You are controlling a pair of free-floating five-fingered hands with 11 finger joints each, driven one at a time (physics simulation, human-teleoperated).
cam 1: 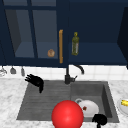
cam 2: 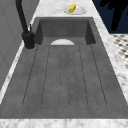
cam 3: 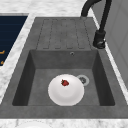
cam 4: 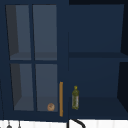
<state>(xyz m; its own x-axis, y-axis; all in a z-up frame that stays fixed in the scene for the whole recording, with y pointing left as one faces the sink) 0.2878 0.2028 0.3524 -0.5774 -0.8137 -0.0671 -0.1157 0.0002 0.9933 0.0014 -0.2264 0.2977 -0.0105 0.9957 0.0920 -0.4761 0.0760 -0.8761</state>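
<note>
Red ball (cam 1: pixel 67 114) cut off by front view's lower edge; it hides part of plate (cam 1: pixel 88 108). Right hand (cam 1: pixel 100 119) cut off below, finger posture indeterminate. Countertop dish (cam 1: pixel 123 107) cropped at right edge.

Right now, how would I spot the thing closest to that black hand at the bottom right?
Start at the grey sink and look into its deep basin on the right, below the black faucet. On the basin floor lies a white plate, with the right hand just at its near edge. Unlike the other plate on the counter, which carries something yellow, this one carries a small strawberry.
</note>
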